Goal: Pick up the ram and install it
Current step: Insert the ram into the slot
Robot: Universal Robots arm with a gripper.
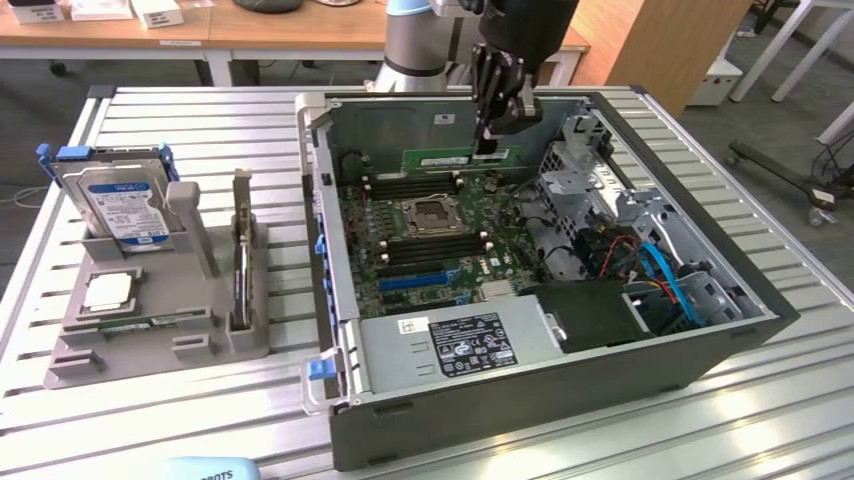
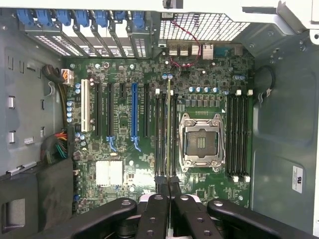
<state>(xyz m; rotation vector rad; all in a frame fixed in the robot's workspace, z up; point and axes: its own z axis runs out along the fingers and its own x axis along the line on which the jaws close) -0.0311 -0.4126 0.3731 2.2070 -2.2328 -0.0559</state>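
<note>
Hovering inside the open dark-grey PC case [image 1: 534, 400], the black end effector [image 1: 489, 148] is clenched on the long thin green ram stick [image 1: 438, 158], so pickup's done. Seating looks left: the stick hangs edge-on over the black memory slots [image 2: 159, 134] by the silver CPU socket [image 2: 201, 141]. The metal drive cage [image 1: 587, 170] stands close, approx. beside the arm's path; the grey parts holder [image 1: 147, 340] sits apart on the slatted table [image 1: 200, 130].

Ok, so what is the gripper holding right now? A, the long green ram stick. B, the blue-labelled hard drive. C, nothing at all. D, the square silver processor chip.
A: the gripper is shut on the ram, a thin green stick held edge-down over the memory slots inside the open case.
</note>
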